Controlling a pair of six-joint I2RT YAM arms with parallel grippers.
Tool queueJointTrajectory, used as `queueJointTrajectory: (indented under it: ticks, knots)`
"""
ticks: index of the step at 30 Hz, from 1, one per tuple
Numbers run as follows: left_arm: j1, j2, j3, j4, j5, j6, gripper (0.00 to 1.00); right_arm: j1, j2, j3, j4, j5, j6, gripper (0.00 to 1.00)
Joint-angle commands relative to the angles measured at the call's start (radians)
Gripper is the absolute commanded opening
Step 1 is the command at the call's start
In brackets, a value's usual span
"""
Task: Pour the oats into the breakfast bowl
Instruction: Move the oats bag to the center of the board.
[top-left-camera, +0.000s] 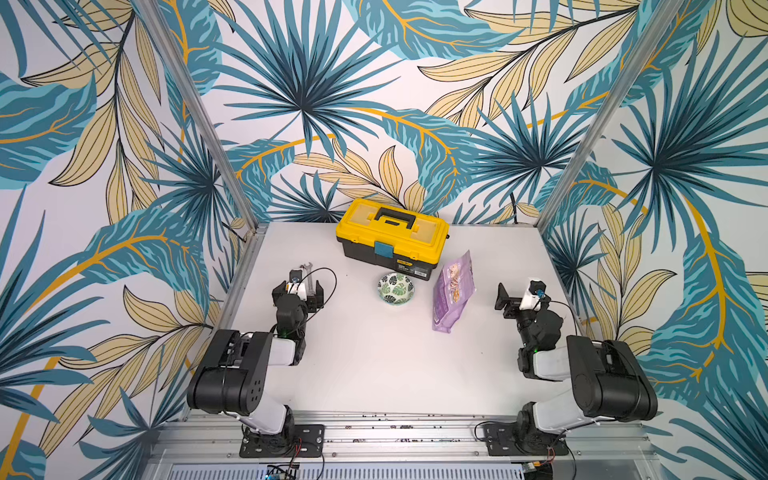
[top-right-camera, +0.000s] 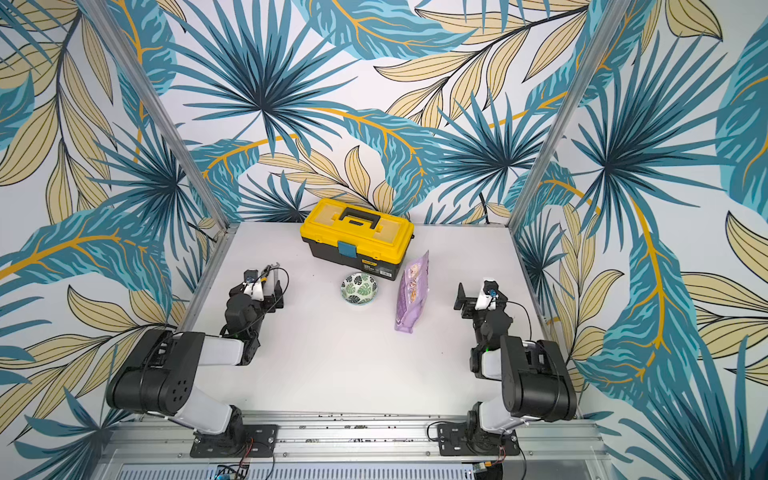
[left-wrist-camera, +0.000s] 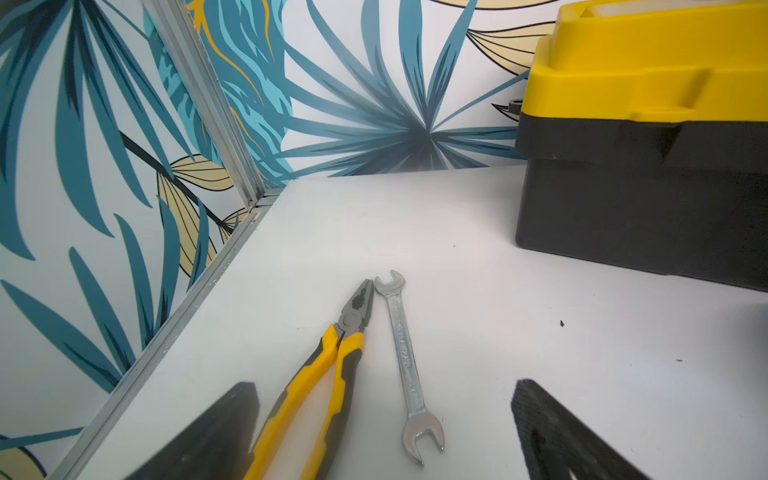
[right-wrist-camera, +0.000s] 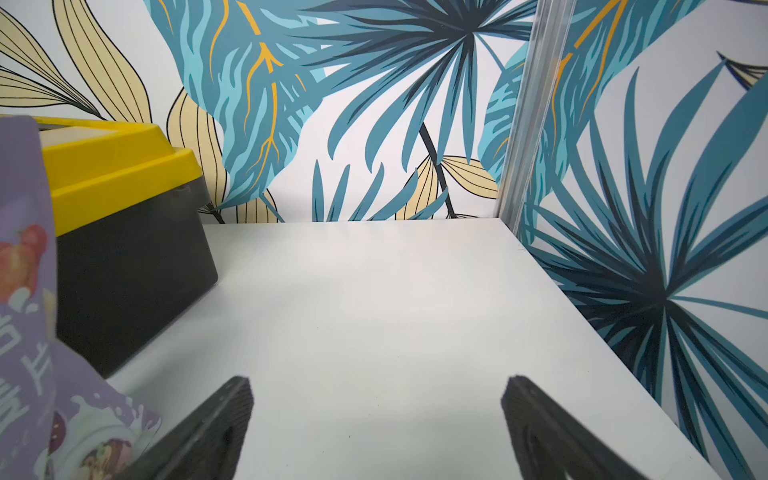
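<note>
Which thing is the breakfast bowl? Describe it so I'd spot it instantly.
Find the yellow-and-black toolbox at the back of the white table. Just in front of it sits the bowl, beside the tall purple pouch. It alone is small, round and green-leaf patterned.

Left arm (top-left-camera: 226, 374) and right arm (top-left-camera: 606, 384): bulky matte-black joint housings alternating with white link shells, each standing on a black base plate (top-left-camera: 311, 437) fixed with silver screws to the aluminium rail (top-left-camera: 395, 419) along the front edge of the table (top-left-camera: 374, 374). Thin black cables (top-left-camera: 335, 282) loop from white wrist camera mounts (top-left-camera: 302, 291), and a green light (top-left-camera: 284, 332) glows on each forearm. Fingers (left-wrist-camera: 216, 432) of the left gripper (left-wrist-camera: 384, 384) and right gripper (right-wrist-camera: 378, 380) are black wedges with finely ribbed faces.
</note>
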Motion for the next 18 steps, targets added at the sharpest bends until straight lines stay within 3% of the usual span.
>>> queueJointTrajectory:
  ticks: [1,18]
  knots:
    - [0.004,0.006,-0.009,0.021,-0.003,-0.009,1.00,-0.003,-0.003,0.001,0.000,-0.004,0.004,0.99]
    - [0.004,-0.006,-0.025,0.038,-0.035,-0.020,1.00,-0.003,-0.051,0.003,-0.024,0.034,0.021,0.99]
